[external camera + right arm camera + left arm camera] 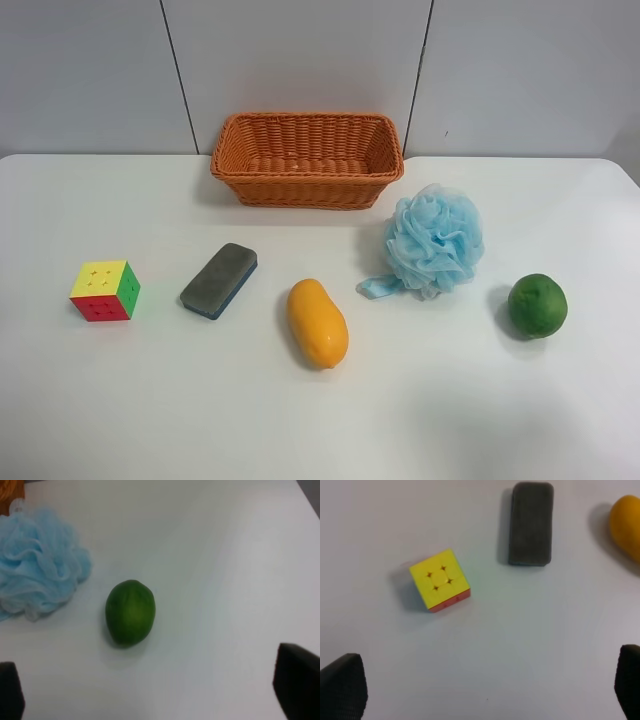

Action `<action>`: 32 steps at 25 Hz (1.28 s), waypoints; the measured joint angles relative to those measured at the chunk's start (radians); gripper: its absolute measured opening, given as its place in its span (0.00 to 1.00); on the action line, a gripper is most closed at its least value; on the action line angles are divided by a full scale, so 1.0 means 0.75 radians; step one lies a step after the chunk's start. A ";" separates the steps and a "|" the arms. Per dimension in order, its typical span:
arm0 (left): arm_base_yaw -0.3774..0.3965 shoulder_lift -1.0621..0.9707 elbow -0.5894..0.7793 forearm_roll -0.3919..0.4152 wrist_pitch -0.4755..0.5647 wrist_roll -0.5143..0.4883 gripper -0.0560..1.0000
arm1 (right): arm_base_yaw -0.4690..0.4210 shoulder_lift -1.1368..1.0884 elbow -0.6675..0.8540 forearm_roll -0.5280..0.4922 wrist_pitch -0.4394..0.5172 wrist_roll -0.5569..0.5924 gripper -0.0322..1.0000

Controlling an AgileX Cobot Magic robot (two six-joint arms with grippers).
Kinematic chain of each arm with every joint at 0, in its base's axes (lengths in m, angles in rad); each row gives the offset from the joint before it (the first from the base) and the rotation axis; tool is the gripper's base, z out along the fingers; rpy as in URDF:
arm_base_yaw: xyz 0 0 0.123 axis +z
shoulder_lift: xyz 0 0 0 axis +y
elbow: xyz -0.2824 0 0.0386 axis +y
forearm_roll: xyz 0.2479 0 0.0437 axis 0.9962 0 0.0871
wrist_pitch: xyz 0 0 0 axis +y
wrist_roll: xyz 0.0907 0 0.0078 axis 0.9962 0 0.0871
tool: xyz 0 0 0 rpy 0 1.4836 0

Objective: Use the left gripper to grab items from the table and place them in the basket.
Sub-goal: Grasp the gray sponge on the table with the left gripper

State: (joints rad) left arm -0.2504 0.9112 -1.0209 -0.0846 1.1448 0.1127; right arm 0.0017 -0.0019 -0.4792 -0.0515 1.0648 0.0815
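Smooth white table with rounded corners. Far centre: rectangular woven wicker basket with flared sides. Nearer row, all on the table: ruffled blue mesh pouf, right of centre; glossy oblong mango, centre; grey felt block, left of the mango; round green fruit, far right; multicoloured cube, far left. Left pincer is spread short of the cube; right pincer is spread short of the fruit.
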 joint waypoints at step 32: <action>-0.331 1.336 -0.186 0.033 -0.666 -0.170 0.99 | 0.000 0.000 0.000 0.000 0.000 0.000 0.99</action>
State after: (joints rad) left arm -0.4986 1.9131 -1.1602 -0.0598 0.6453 -0.0148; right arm 0.0017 -0.0019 -0.4792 -0.0515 1.0648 0.0815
